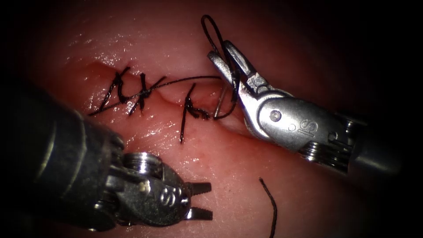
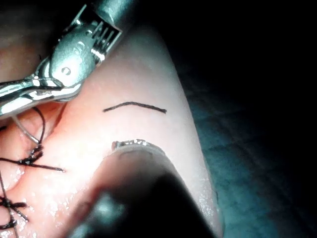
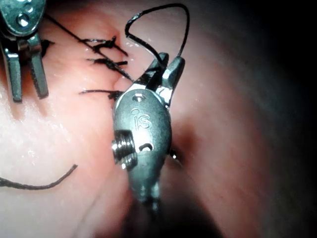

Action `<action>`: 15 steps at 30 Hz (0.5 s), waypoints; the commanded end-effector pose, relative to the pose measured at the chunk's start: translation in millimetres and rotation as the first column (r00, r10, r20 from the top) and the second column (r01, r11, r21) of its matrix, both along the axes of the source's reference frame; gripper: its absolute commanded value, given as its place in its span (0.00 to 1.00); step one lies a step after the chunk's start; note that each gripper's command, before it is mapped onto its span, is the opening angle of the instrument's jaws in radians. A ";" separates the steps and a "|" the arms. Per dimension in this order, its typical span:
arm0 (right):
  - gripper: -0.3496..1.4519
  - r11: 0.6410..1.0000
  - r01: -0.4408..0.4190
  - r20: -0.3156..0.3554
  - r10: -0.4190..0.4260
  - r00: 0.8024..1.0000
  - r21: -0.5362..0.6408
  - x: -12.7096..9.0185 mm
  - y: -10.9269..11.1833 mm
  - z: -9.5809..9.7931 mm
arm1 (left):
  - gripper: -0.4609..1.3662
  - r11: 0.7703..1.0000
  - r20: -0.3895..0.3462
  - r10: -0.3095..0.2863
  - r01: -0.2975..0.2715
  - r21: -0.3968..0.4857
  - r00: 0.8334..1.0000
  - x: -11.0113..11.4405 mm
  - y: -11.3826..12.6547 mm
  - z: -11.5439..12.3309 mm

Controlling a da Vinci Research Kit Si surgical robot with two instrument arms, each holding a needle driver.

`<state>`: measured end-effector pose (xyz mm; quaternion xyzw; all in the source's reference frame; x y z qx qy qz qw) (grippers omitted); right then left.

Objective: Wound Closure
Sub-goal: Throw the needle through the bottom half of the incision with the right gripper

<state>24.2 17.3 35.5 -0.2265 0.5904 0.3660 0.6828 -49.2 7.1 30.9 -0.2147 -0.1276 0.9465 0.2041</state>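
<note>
The tissue (image 1: pixel 229 176) has a cut (image 1: pixel 172 94) crossed by black stitches (image 1: pixel 132 92) and a knot (image 1: pixel 194 112). My right tool's jaws (image 1: pixel 221 49) stand slightly open above the cut's right end, with a black thread (image 1: pixel 211 31) looped up between them; the same jaws (image 3: pixel 171 58) and loop (image 3: pixel 183 20) show in the right wrist view. A thin grey needle (image 1: pixel 220 103) rises from the tissue beside the knot, held by neither tool, and shows again as the needle (image 2: pixel 22 130). My left tool's jaws (image 1: pixel 205 200) are open and hold nothing, below the cut.
A loose cut piece of thread (image 1: pixel 269 202) lies on the tissue at the lower right, also seen as thread (image 2: pixel 133 105) and thread (image 3: pixel 39 184). Red fluid wets the tissue (image 1: pixel 145 128) around the cut. The left tool's jaws (image 3: pixel 28 94) hang near the stitches (image 3: pixel 106 47).
</note>
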 end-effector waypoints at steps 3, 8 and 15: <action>0.00 0.999 0.048 0.010 -0.048 0.999 0.015 -0.8 0.5 0.4 | 0.22 1.000 0.006 0.008 -0.008 0.000 1.000 0.7 0.3 0.9; 0.00 0.995 0.091 -0.013 -0.091 0.996 0.036 -0.7 0.8 1.1 | 0.20 1.000 0.005 0.007 -0.007 -0.005 1.000 1.1 0.5 2.1; 0.00 0.990 0.093 -0.053 -0.088 0.995 0.106 -0.6 0.8 1.2 | 0.19 1.000 0.018 0.009 -0.009 0.005 1.000 0.9 -0.1 3.6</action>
